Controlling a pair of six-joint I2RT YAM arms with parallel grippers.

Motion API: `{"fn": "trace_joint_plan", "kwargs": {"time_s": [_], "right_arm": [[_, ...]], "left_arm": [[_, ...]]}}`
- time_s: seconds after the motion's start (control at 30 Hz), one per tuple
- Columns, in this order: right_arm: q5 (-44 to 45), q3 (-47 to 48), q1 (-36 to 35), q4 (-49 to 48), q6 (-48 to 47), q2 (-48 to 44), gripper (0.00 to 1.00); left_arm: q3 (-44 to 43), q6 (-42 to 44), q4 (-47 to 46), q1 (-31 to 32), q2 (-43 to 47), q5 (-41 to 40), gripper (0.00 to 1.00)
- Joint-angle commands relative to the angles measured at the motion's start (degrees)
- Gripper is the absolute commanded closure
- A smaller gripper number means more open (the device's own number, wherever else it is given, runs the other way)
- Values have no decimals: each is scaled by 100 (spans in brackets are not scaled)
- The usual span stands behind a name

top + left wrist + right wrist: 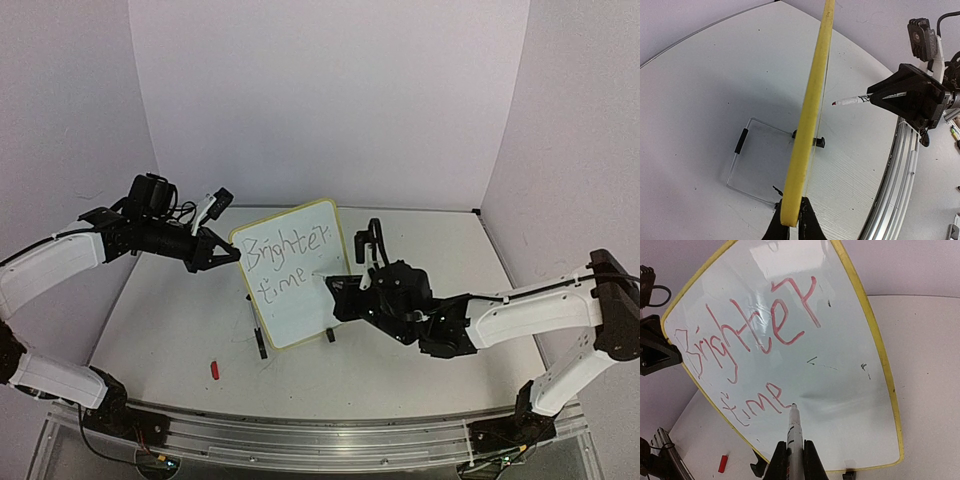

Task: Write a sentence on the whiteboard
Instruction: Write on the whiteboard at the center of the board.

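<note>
1. Right gripper point(792, 452): black fingers clamped together on a slim white-barrelled marker point(794, 427) that points to 12 o'clock in the wrist view. The tip sits at the board face just right of "time"; whether it touches cannot be told.
2. Left gripper point(790, 226): black fingers pinched on the board's yellow rim, at 9 o'clock of the board in the top view.
3. Whiteboard point(300, 315): small, rectangular and white, with a thin yellow rim, rounded corners and black feet. It stands near upright at the table's centre, between both grippers.
4. Sentence point(747, 350): red handwritten text in two lines, "Brighter" above "time".
5. Wire stand point(741, 141): thin bent wire frame with a black sleeve, behind the board.
6. Small red piece point(215, 370): lies on the white table point(170, 330), at 7 o'clock from the board and well apart.
</note>
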State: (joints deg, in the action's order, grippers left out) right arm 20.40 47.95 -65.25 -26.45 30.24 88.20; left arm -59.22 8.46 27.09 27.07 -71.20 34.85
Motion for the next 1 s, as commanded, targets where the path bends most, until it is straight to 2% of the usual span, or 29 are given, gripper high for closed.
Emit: {"fn": "trace_joint_plan", "kwargs": {"time_s": [0.0,0.97], "right_arm": [[-70,25,36,-256,-193,-167,100],[-564,333,373,-513,-199,399,100]], "left_arm": [[115,247,369,26,-32,-517,100],[114,254,378,27,-57,-539,100]]}}
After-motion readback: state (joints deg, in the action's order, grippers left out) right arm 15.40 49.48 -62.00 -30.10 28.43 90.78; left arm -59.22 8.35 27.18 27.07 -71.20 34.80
